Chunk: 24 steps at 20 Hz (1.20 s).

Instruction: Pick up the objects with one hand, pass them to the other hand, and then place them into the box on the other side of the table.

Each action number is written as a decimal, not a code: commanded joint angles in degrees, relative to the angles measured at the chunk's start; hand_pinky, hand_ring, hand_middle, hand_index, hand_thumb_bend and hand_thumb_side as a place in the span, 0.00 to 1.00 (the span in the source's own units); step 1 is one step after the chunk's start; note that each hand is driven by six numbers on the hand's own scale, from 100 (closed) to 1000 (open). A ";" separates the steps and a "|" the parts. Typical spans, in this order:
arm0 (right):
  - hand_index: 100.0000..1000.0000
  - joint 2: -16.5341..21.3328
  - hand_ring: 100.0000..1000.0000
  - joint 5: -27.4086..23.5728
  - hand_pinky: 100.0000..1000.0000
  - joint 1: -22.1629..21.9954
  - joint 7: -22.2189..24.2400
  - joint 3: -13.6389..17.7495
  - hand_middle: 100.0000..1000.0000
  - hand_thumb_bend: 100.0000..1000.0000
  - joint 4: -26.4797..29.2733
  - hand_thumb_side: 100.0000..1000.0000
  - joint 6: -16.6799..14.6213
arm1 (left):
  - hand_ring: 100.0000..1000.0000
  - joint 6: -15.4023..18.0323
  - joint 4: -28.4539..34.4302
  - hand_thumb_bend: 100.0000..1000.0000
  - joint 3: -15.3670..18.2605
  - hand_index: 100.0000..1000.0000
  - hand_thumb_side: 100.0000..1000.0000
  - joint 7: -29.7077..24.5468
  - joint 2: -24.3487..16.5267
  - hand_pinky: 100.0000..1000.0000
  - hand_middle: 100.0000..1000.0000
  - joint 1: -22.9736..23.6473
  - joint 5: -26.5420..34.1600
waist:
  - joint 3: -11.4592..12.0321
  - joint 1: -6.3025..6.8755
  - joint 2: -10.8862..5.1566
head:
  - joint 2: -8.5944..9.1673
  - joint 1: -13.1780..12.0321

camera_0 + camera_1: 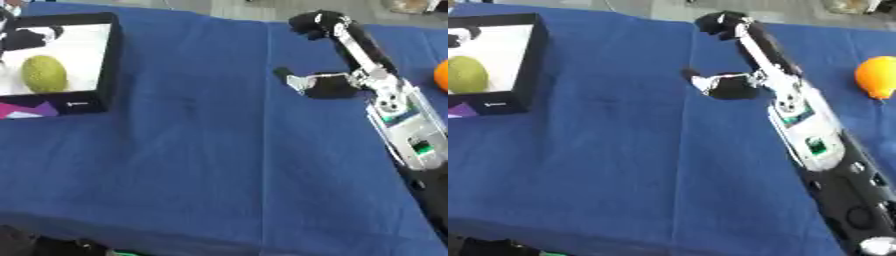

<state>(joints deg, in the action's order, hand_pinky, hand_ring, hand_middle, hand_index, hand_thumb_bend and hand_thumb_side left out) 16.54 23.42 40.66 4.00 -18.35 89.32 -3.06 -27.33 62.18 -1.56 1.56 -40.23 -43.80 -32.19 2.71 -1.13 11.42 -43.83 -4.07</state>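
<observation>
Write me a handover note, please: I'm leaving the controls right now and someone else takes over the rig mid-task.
Right hand: stretched out over the middle of the blue cloth, fingers relaxed, holding nothing.
Left hand: partly in view, at the box.
Box: far left of the table; a green fruit already lies inside, with the left hand at its upper edge.
Orange fruit: on the cloth at the right edge, beyond the right arm, untouched.
Done: green fruit boxed.
Left: probably pick up the orange fruit with the right hand, pass it to the left hand, place it in the box.
</observation>
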 commanded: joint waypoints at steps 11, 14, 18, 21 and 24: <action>0.80 4.72 0.78 -1.27 0.77 1.01 -0.65 2.21 0.70 0.40 1.50 0.09 1.65 | 0.75 1.02 21.57 0.59 0.49 0.74 0.47 5.91 -4.03 0.71 0.77 4.68 12.52 | -0.55 -0.17 -1.36 | -0.29 6.43; 0.80 6.25 0.78 -1.51 0.77 0.38 -0.90 3.10 0.70 0.41 0.99 0.10 2.51 | 0.75 0.13 26.14 0.58 0.90 0.73 0.47 7.07 -3.82 0.71 0.78 6.36 15.30 | -0.71 -0.21 -1.33 | -0.29 7.75; 0.80 8.73 0.79 -1.36 0.77 -0.89 -1.31 4.63 0.71 0.42 -0.30 0.11 3.52 | 0.76 -0.51 30.23 0.57 1.36 0.73 0.47 9.18 -3.69 0.71 0.78 8.31 19.14 | -1.08 -0.20 -1.28 | -0.29 9.22; 0.81 10.89 0.80 -1.70 0.78 -1.82 -1.51 5.91 0.72 0.44 -0.91 0.12 4.05 | 0.76 -0.20 31.35 0.57 1.41 0.72 0.47 11.08 -3.68 0.71 0.78 9.02 21.44 | -1.26 -0.08 -1.26 | -0.29 9.89; 0.81 12.91 0.80 -2.70 0.78 -2.42 -1.02 7.27 0.72 0.43 -1.78 0.13 4.86 | 0.76 0.19 31.63 0.57 1.26 0.72 0.48 12.14 -3.74 0.71 0.78 9.36 22.85 | -1.37 0.05 -1.26 | -0.29 10.23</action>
<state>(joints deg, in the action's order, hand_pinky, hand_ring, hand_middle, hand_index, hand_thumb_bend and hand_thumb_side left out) 27.14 21.25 37.56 2.94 -12.25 87.28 1.45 -27.31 92.64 -1.18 13.05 -41.81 -33.85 -10.03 1.40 -1.32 11.40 -44.21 5.86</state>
